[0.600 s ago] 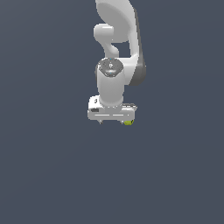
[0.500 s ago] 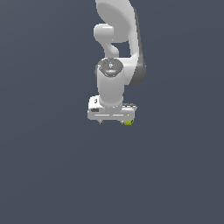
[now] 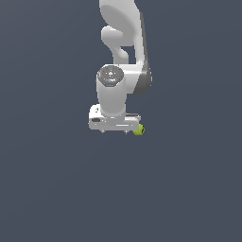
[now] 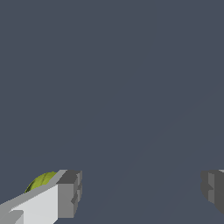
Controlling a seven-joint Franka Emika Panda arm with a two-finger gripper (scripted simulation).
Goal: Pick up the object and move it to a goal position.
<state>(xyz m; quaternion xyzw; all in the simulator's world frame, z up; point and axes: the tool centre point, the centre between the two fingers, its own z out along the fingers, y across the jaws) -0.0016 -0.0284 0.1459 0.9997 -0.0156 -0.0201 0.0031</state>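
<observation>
The object (image 3: 138,130) is a tiny yellow-green ball lying on the flat grey floor. In the exterior view it sits just off the right end of my white gripper (image 3: 116,131), which hangs low over the floor. In the wrist view the gripper (image 4: 141,192) is open, its grey fingertips (image 4: 68,194) spread wide with only bare floor between them. There the object (image 4: 40,181) peeks out from behind the outer side of one finger, outside the jaws. Whether it touches that finger I cannot tell.
The floor (image 3: 56,189) is a uniform dark grey surface on all sides. The white arm (image 3: 123,52) rises above the gripper toward the top of the exterior view.
The wrist and hand have shifted slightly toward the exterior view's left. The ball stays where it was.
</observation>
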